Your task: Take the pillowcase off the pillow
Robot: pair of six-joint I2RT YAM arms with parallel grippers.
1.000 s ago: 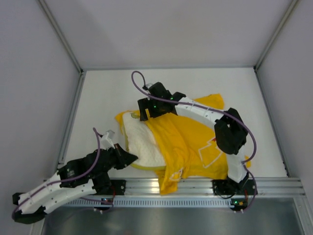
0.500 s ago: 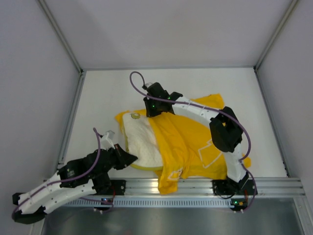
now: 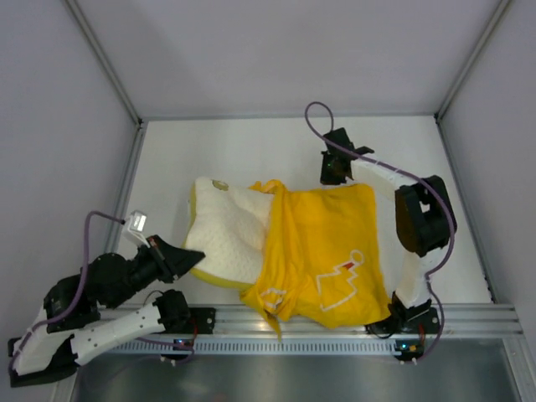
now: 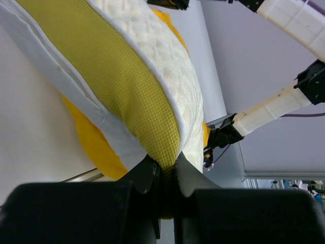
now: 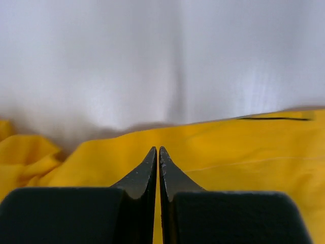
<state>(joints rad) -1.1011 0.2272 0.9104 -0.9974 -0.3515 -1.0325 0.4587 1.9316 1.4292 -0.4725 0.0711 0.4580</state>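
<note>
Where the white tabletop (image 3: pixel 251 151) meets the aluminium rail (image 3: pixel 352 316) at its near edge, the big puffy cream pillow (image 3: pixel 230 239) with a dimpled surface lies slantwise. Its left part is bare, and the rest sits inside the thin bright yellow fabric pillowcase (image 3: pixel 322 243) printed with white outline shapes. The pillowcase lies spread fairly flat across the middle and right of the tabletop. It is bunched into a wrinkled fold along its open edge over the pillow, and its near hem droops onto the rail. A small yellowish round mark (image 3: pixel 219 185) sits near the pillow's far left corner.

The left gripper (image 3: pixel 184 258) reaches in from the near left, its jaws closed narrow on the pillow's near left corner. The left wrist view shows those jaws pinching the pillow's yellow-green mesh side band (image 4: pixel 101 66) between black fingers, with yellow pillowcase fabric (image 4: pixel 94 147) showing under the pillow.

The right gripper (image 3: pixel 334 177) is at the far edge of the pillowcase, toward its far right corner. In the right wrist view its jaws are shut tip to tip over the yellow fabric, right at the fabric's edge against the white tabletop. I cannot tell whether any cloth is caught between them.
</note>
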